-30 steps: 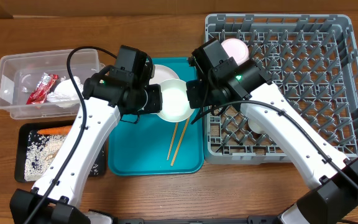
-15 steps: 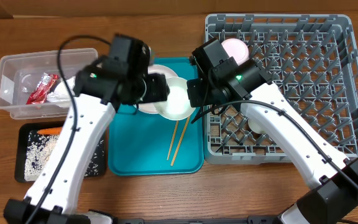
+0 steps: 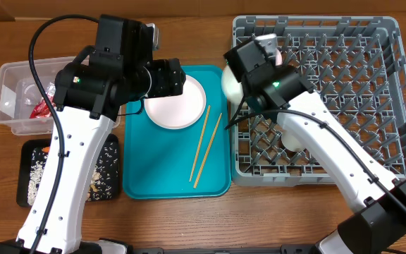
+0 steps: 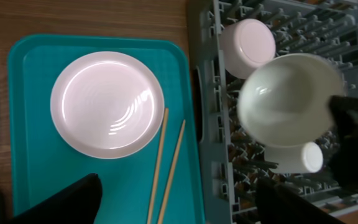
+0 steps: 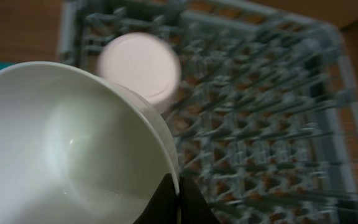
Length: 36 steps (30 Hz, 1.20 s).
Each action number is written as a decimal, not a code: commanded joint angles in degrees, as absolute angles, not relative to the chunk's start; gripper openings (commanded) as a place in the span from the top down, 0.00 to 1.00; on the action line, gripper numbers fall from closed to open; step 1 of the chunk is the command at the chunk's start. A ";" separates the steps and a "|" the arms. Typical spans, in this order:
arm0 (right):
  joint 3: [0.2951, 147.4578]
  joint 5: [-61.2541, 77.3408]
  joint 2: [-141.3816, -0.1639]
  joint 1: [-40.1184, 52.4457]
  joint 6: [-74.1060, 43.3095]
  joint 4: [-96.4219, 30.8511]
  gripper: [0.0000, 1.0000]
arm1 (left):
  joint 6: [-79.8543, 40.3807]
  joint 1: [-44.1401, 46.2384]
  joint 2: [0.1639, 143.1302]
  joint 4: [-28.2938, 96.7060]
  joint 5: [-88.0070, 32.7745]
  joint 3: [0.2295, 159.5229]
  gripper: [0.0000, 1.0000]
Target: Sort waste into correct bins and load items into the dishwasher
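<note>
My right gripper [image 5: 180, 200] is shut on the rim of a white bowl [image 5: 67, 149], which hangs tilted over the left edge of the grey dishwasher rack [image 3: 344, 85]. In the rack an upturned pinkish bowl [image 4: 248, 40] and a small white cup [image 4: 307, 157] sit among the pegs. My left gripper [image 4: 179, 211] hangs open and empty high above the teal tray [image 3: 146, 176]. On that tray lie the pale round plate [image 3: 177, 104] and the pair of wooden chopsticks [image 3: 204, 144]. The red wrapper [image 3: 41, 107] lies in the clear tub [image 3: 13, 77].
The black tray [image 3: 108, 180] with rice scraps sits at the front left, partly under my left arm. The rack's right half holds only bare pegs. Brown wooden table [image 3: 189, 212] runs along the front edge.
My left gripper opened, let go of the white bowl and pulled back up and left. The right gripper carried the bowl right to the rack's edge, uncovering the plate.
</note>
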<state>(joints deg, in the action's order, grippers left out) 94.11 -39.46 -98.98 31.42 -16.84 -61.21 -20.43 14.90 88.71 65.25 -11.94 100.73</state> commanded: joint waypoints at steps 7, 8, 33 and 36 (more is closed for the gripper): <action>94.15 -57.84 -98.83 24.88 5.04 -54.30 0.96 | -19.09 14.63 88.05 66.17 -8.16 101.78 0.00; 94.15 -57.87 -98.83 23.53 7.73 -52.93 0.96 | -19.09 14.63 88.05 66.24 -8.16 101.78 0.00; 94.13 -51.33 -104.64 4.73 58.78 -22.94 0.96 | -19.09 14.63 88.05 66.22 -8.16 101.78 0.00; 94.13 -51.35 -106.06 4.73 64.01 -20.23 0.96 | -19.09 14.63 88.05 66.22 -8.19 101.78 0.00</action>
